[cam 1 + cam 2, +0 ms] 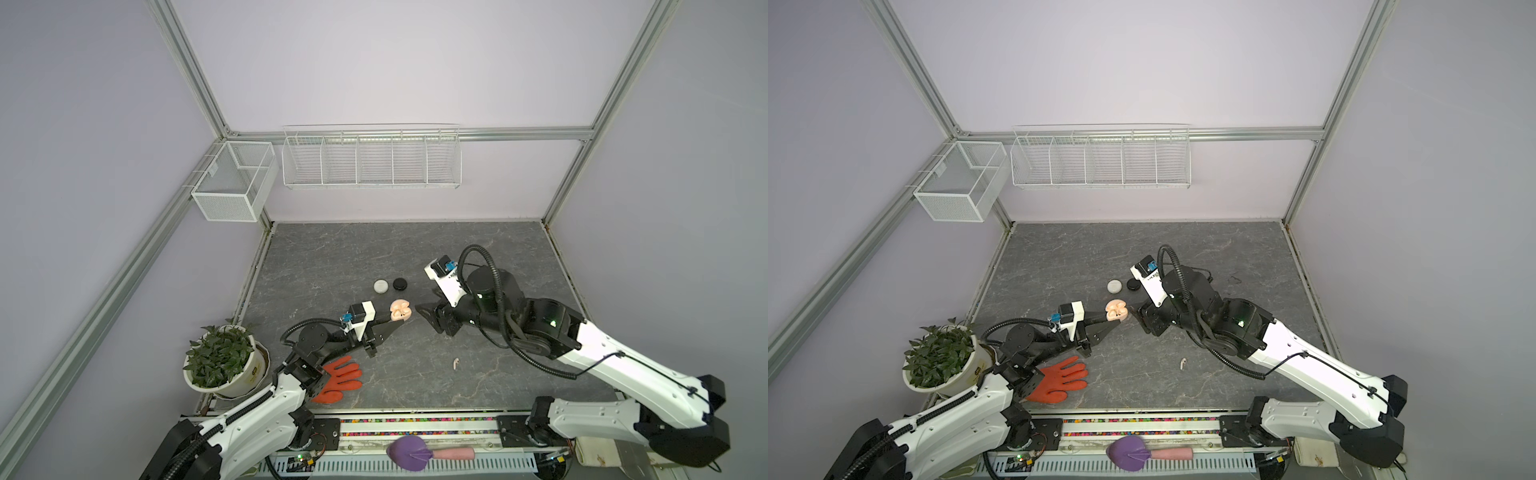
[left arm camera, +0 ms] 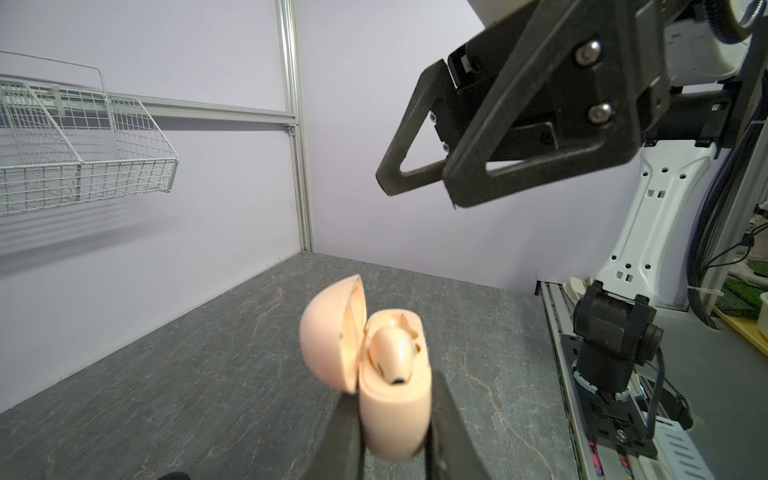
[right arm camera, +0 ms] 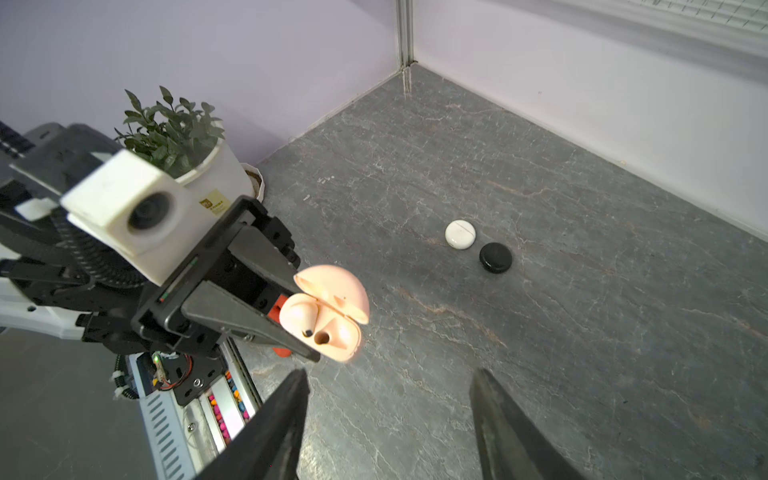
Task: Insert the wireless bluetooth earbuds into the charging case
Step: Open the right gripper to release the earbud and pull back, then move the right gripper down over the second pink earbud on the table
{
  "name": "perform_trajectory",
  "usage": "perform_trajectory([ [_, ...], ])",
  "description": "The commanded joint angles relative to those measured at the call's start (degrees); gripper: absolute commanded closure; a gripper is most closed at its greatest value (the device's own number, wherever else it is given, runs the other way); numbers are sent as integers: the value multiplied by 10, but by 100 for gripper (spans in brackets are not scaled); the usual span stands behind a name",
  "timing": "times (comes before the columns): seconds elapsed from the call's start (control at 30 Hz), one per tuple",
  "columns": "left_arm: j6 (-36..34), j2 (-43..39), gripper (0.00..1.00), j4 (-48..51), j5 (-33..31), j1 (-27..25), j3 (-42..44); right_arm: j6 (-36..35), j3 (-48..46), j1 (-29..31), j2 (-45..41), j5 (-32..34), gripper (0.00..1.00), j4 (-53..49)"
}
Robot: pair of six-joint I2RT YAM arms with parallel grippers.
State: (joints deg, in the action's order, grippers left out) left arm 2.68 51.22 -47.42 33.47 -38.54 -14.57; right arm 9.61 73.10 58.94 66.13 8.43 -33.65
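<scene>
Plant pot (image 1: 249, 376) with green leaves stands at the far left, at the corner of the dark stone surface (image 1: 332, 257). Just right of it lies an orange glove (image 1: 340, 380), flat, partly hidden by my left arm.

Further right, my left gripper (image 1: 395, 321) is clenched on the pink charging case (image 1: 400, 311) and holds it up above the middle of the surface. In the left wrist view the two fingers (image 2: 345, 436) press the lower body of the case from both sides. The lid (image 2: 328, 332) is open, tilted away on its hinge. One pink earbud (image 2: 392, 349) sits in the case. In the right wrist view the socket (image 3: 322, 337) beside it shows as an open hole.

Behind the case, a white puck (image 1: 380, 286) and a black puck (image 1: 400, 284) rest on the surface, just beside each other; I cannot tell whether they touch.

To the right of the case, my right gripper (image 3: 390, 374) is released. Its fingers stand wide apart, and it points at the case, near it but not touching.

More to the right and nearer to the front edge, a second pink earbud (image 1: 456, 365) lies alone on the surface, well apart from both grippers.
</scene>
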Motion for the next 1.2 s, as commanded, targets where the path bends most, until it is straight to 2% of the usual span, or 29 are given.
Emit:
perform_trajectory([
  [0.0,-18,-3,100,6,2,-2,11,-18,-17,-11,0,-25,32,12],
  [0.13,-19,-14,100,3,-14,-1,19,-10,2,-30,30,-45,28,6],
  [0.27,-8,-10,100,-8,-6,-2,19,35,6,-43,53,-14,29,-13],
  [0.4,13,-13,100,-18,-8,-2,26,145,-30,-54,45,94,30,-84],
  [0.53,44,11,100,-70,-23,-2,58,268,-108,-67,23,131,31,-146],
  [0.7,53,28,100,-75,-12,-2,50,360,-223,-74,-11,70,33,-123],
  [0.77,53,29,100,-78,-16,-1,51,377,-265,-82,-15,55,39,-117],
  [0.93,51,29,100,-75,-19,-2,51,386,-345,-96,-1,-10,48,-35],
  [1.17,53,39,100,-71,-21,-2,49,404,-382,-98,32,-68,50,27],
])
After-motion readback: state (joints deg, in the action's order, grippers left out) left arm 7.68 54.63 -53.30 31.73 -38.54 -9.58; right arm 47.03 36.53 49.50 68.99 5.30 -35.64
